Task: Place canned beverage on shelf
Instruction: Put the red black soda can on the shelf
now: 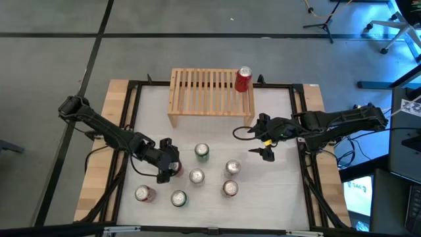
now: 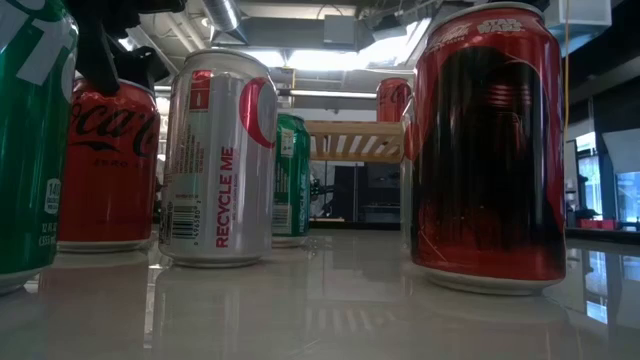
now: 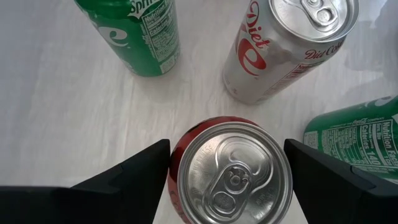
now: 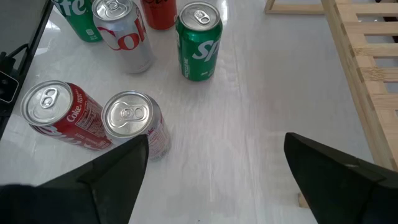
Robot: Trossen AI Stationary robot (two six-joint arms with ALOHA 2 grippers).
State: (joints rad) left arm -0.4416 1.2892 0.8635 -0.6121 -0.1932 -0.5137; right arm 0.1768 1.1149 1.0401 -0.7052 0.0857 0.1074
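**Left claw straddles a red can as 1 already stands on the shelf**

We see the left claw (image 3: 227,177) closed on a red can (image 3: 231,171) standing upright directly between its 2 fingers (image 3: 134,174), both fingers up against the can's wall. The can's long axis runs vertical, its pull-tab top facing the wrist camera, so the fingers flank it on either side. Just beyond the claw stand a silver Diet Coke can (image 3: 289,46) and a green Sprite can (image 3: 134,34), close neighbours on the white tabletop (image 1: 276,191). The shelf (image 1: 210,92) lies well apart from this claw, across the tabletop, with 1 shelved red can (image 1: 243,79) at its end. The right claw (image 1: 263,141) hangs open and empty, nearer the shelf. We judge the left arm better placed for this can.
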